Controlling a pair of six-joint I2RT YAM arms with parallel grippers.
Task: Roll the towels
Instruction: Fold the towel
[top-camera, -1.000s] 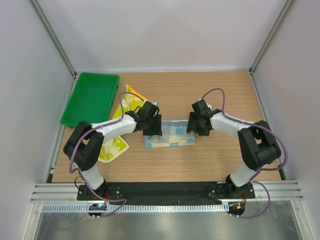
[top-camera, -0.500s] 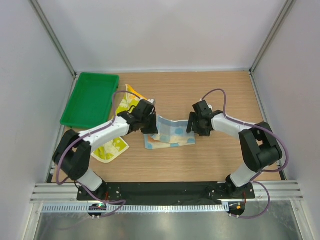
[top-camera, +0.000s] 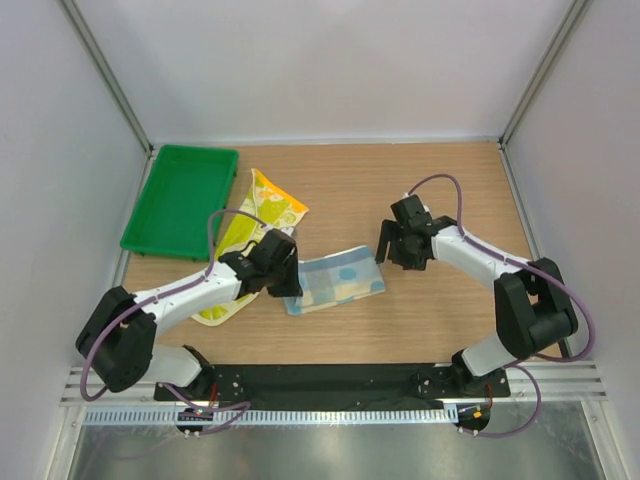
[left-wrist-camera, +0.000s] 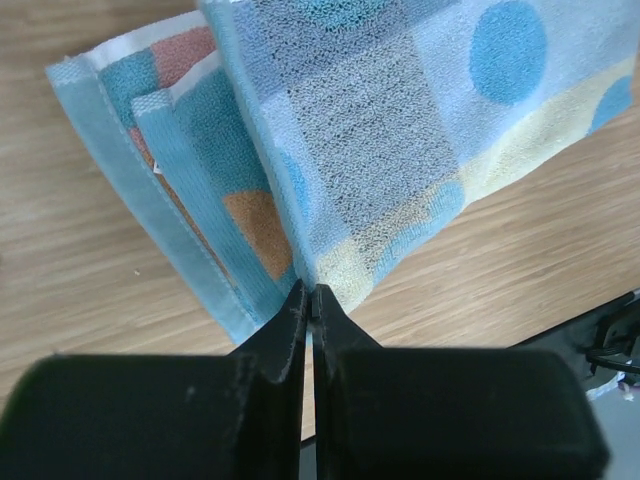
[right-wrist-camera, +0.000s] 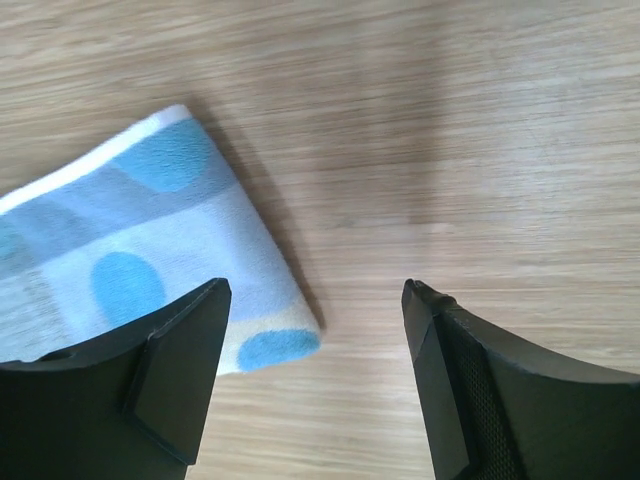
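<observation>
Wooden table (top-camera: 420, 320) between pale walls, seen from above. Upper left: green tray (top-camera: 180, 200), its floor showing plain green. Just right of it lies the yellow-green towel (top-camera: 265, 205), partly under the left arm. Centre: left gripper (top-camera: 285, 285) pinched tight on the folded blue towel (top-camera: 335, 280) (its left edge). Right gripper (top-camera: 395, 250), fingers spread, sits at the towel's right end.

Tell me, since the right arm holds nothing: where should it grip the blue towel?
Probably the blue towel's free right end, lying flat on the table. Descend from above, open right end effector straddling that edge; the left end effector pinches the opposite end.
</observation>
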